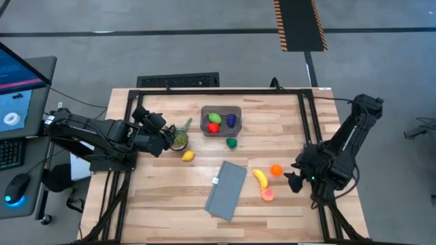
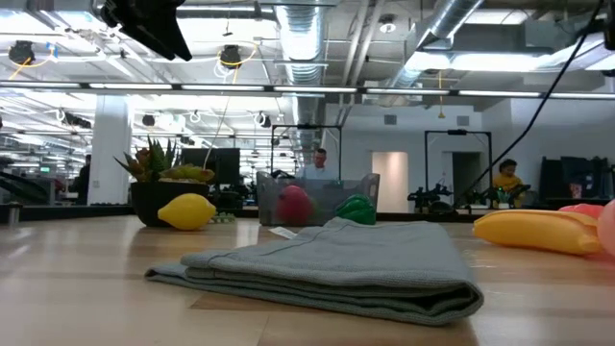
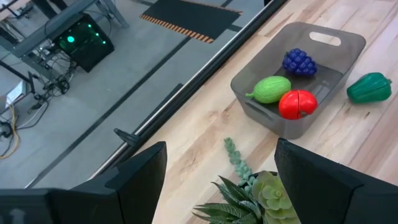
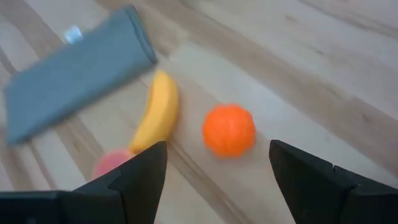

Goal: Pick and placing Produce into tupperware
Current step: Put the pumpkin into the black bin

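The smoky-grey tupperware (image 1: 221, 121) stands at the table's far middle and holds a light green piece (image 3: 272, 89), a red one (image 3: 297, 104) and purple grapes (image 3: 300, 62). A dark green pepper (image 1: 231, 143) lies just near of it, a yellow lemon (image 1: 188, 156) to its left. An orange (image 4: 229, 129), a banana (image 4: 157, 112) and a pink piece (image 1: 267, 194) lie at the near right. My right gripper (image 4: 217, 177) hovers open over them, right of the orange. My left gripper (image 3: 221, 186) hangs open above the potted plant (image 1: 179, 136).
A folded grey-blue cloth (image 1: 227, 189) lies flat at the table's near middle, left of the banana. The spiky green plant in its small pot stands left of the tupperware, under my left gripper. Bare wood lies along the near left of the table.
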